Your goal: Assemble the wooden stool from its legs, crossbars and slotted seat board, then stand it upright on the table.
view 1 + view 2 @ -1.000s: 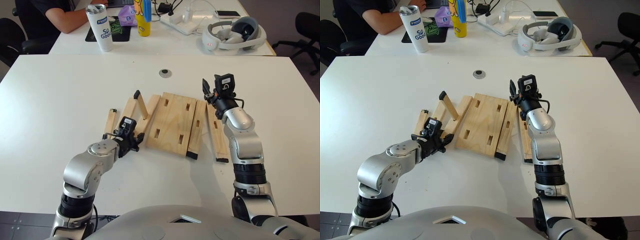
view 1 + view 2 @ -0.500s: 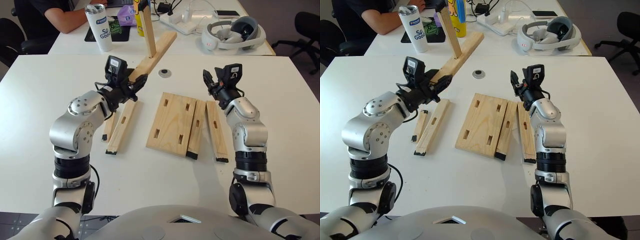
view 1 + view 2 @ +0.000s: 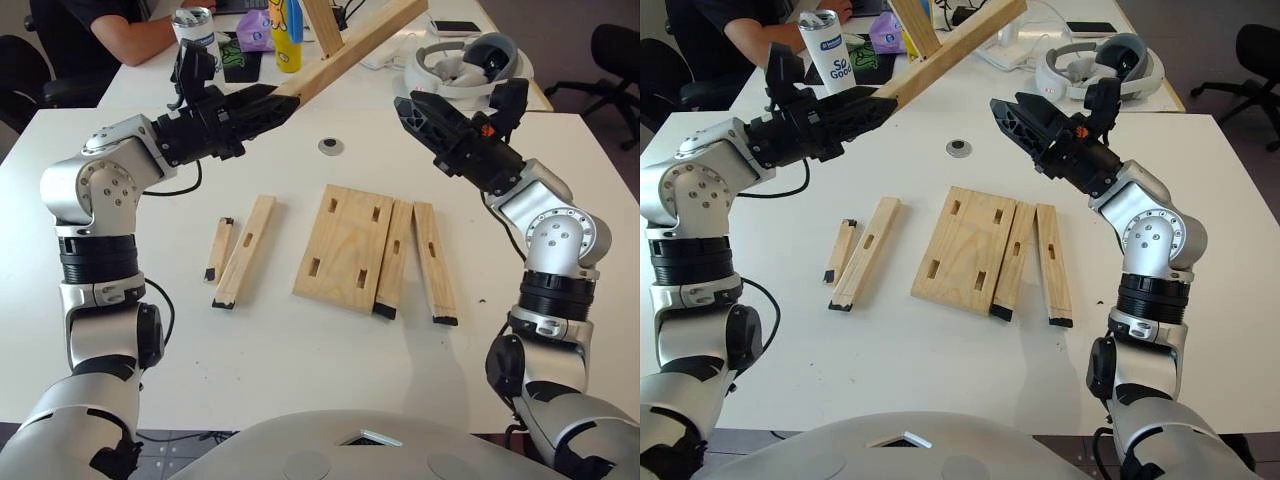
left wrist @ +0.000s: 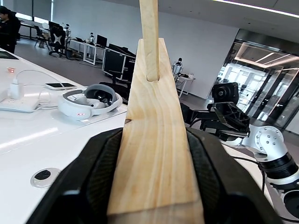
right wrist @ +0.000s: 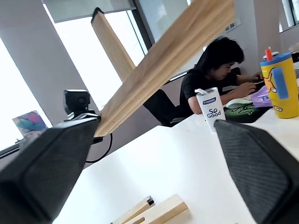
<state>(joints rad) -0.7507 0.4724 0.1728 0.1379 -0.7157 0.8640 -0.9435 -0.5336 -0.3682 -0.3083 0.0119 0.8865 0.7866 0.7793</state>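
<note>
My left claw is clamped tight on a slotted leg with a crossbar socketed in it, held high over the far left of the counter. My right claw gapes wide and empty, high opposite. Below, the seat board lies flat mid-counter, with loose bars on either side.

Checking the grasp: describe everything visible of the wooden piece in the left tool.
The held leg is a flat plank of pale bare wood, one end clamped in the left tool, raised off the table and slanting up toward the robot's right. A thinner crossbar stands in a slot through it, roughly square to its face. Nothing else touches it; the open right tool is nearby, apart.
</note>
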